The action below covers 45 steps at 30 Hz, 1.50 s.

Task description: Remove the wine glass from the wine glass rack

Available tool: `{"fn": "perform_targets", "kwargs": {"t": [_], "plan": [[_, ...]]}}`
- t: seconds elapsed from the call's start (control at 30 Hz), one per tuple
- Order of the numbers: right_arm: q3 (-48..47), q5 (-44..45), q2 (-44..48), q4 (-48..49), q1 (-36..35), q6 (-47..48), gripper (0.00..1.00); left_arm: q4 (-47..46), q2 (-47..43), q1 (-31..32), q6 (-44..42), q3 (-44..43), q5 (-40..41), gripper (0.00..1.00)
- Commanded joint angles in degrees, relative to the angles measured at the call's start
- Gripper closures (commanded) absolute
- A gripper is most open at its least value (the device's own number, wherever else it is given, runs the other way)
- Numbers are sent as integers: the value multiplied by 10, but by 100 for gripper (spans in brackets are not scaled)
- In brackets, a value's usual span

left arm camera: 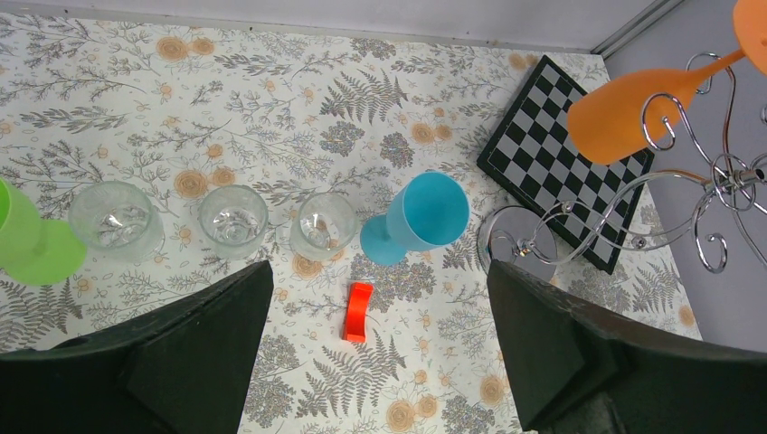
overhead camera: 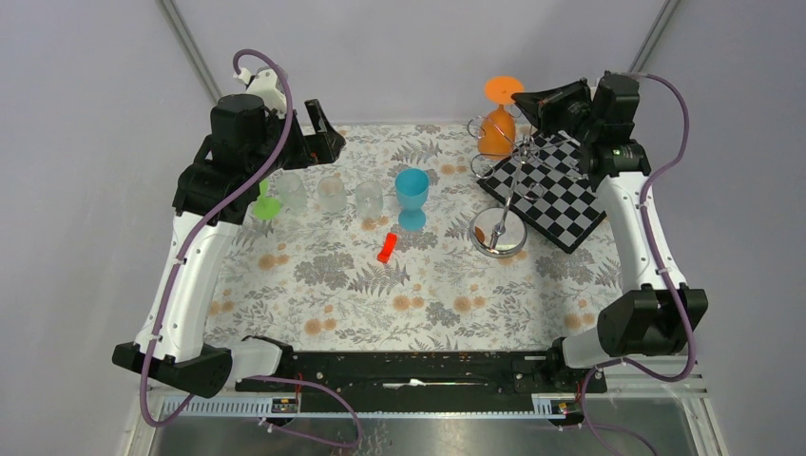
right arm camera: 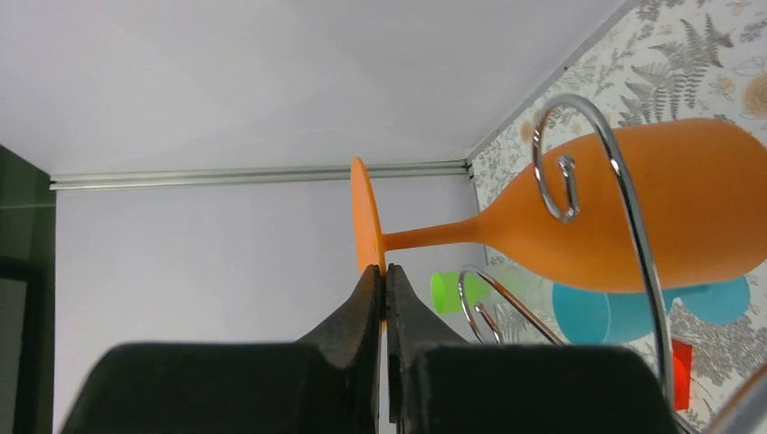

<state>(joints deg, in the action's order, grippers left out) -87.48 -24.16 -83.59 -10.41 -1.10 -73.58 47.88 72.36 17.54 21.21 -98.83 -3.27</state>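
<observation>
Two fingers of the right gripper are pressed together on the thin foot edge of the wine glass, which hangs bowl down in a wire arm of the rack. We should slide the stem out along the wire slowly, so the rack does not tip. Our left gripper is wide open and empty.

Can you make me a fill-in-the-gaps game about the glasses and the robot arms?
1. The wine glass hanging on the wine glass rack is coloured ____.
2. The right tool pinches that glass's foot, while the left tool holds nothing and is wide ____.
3. Between the green glass and the blue glass stand ____ clear glasses.
Missing words: orange; open; three.
</observation>
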Motion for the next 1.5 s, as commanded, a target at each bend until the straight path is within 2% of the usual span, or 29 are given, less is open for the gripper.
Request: {"fn": "perform_targets", "kwargs": {"t": [0.0,0.2,0.43,0.7,0.87,1.07,1.23,1.33,1.47], "plan": [[0,-36,-25,121,-4,-14,100,-35,-12,-3,2,-3,-5,3],[-18,-61,-78,235,-4,-31,100,-35,-19,-3,2,-3,-4,3],[-57,-120,-111,391,-19,-98,100,-37,-28,-4,5,-7,-10,3],[-83,-147,-99,493,-50,-210,100,-106,-26,-7,49,-9,-103,2],[-77,-129,-75,564,-72,-296,100,-235,-22,-9,107,20,-215,2],[-62,-100,-26,608,-97,-351,100,-453,-12,-13,207,65,-273,1],[-47,-81,-1,631,-124,-383,100,-583,23,-15,294,64,-305,1],[-32,-63,6,657,-136,-402,100,-695,49,-16,369,51,-368,1],[-22,-60,8,662,-149,-406,100,-769,87,-16,447,17,-424,4]]}}
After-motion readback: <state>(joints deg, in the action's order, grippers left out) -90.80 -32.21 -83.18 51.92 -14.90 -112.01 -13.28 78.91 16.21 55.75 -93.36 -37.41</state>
